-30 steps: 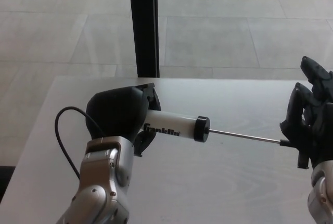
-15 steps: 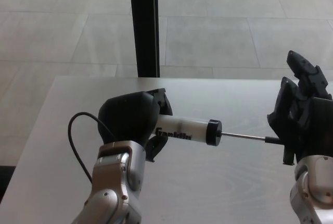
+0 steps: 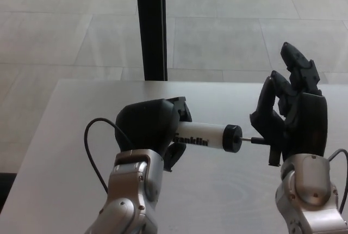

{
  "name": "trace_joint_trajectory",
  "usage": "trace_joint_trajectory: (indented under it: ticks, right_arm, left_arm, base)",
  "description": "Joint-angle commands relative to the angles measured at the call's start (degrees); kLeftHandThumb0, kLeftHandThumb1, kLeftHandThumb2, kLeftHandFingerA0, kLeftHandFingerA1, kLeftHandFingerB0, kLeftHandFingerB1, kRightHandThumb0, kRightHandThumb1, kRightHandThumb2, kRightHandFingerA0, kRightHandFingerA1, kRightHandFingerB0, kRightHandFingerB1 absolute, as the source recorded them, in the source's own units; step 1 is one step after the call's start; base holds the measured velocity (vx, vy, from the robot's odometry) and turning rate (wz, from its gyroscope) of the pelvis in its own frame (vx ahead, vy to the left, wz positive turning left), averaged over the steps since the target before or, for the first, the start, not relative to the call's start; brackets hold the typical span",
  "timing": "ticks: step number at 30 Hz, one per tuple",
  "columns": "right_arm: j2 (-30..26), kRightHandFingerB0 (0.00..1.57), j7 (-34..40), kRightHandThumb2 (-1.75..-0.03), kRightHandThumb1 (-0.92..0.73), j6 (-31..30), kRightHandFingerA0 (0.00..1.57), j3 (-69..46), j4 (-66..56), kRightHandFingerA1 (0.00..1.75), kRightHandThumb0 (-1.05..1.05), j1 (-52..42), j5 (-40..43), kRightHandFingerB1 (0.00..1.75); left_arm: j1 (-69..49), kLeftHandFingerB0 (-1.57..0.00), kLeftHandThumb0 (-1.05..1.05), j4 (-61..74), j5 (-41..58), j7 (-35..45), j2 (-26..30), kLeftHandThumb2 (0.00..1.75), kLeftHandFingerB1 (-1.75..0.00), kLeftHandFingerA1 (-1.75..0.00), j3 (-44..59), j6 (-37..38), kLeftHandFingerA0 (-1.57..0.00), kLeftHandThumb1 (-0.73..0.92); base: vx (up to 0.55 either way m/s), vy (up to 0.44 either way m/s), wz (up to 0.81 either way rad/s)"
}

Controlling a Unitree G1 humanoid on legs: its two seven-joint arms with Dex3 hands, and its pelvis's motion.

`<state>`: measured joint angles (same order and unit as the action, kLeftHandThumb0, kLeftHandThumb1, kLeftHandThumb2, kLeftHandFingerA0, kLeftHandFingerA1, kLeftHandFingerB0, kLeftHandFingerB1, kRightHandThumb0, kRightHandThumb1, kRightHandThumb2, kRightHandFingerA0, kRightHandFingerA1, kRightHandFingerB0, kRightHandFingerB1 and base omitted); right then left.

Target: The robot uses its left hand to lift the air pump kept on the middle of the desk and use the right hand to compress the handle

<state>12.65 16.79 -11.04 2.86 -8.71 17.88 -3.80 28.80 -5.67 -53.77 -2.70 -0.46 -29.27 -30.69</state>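
Observation:
The air pump (image 3: 204, 136) is a white barrel printed "Franklin" with a black end cap (image 3: 232, 137), held level above the desk. My left hand (image 3: 149, 128) is shut around the barrel's left end and hides that end. A short piece of thin metal rod (image 3: 252, 140) runs from the cap to the black T-handle (image 3: 273, 156). My right hand (image 3: 293, 119) is closed on that handle, its upper fingers pointing upward. Only the handle's lower tip shows below the hand.
The pale grey desk (image 3: 217, 95) fills the lower picture, its far edge near the middle. A black vertical post (image 3: 150, 24) stands behind it over a tiled floor. A black cable (image 3: 91, 147) loops beside my left forearm.
My right hand has moved left toward the barrel, driving the rod in until only a short stub shows. My left hand and the pump have shifted right and slightly down.

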Motion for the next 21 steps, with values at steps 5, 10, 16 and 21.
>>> trace_joint_trajectory:
  ticks: [5, 10, 16, 21]
  right_arm:
    - [1.4, 0.15, 2.0, -0.81, -0.92, 1.6, 0.15, 0.7, 1.4, 0.41, -0.73, 2.1, -1.3, 0.38]
    - [1.7, 0.16, 2.5, -0.8, -0.92, 3.4, 0.16, 0.6, 2.3, 0.44, -0.75, 3.6, -1.5, 0.38]
    - [1.5, 0.15, 2.1, -0.78, -0.92, 5.1, 0.16, 0.5, 3.9, 0.45, -0.78, 4.5, -1.4, 0.37]
    - [0.8, 0.17, 1.0, -0.78, -0.92, 5.1, 0.16, -0.9, 2.4, 0.43, -0.76, 3.8, 0.2, 0.37]
  left_arm:
    - [3.9, -0.78, -0.32, -3.8, -0.2, 1.1, -1.7, 0.98, -1.31, -1.75, -1.5, -1.0, -0.94, 0.49]
    - [6.4, -0.8, -0.26, -8.4, -1.7, -0.1, -4.4, 1.13, -1.47, -1.75, -2.7, -3.5, -0.96, 0.47]
    - [8.7, -0.77, -0.32, -8.2, -3.2, 1.4, -5.4, 0.63, -0.84, -1.43, -5.1, -5.1, -0.9, 0.56]
    - [6.5, -0.86, -0.22, -7.6, -3.7, -0.5, -4.7, 0.89, -0.93, -1.65, -6.5, -4.2, -0.96, 0.5]
  base:
    - [0.0, 0.0, 0.0]
    - [0.0, 0.0, 0.0]
    - [0.0, 0.0, 0.0]
    - [0.0, 0.0, 0.0]
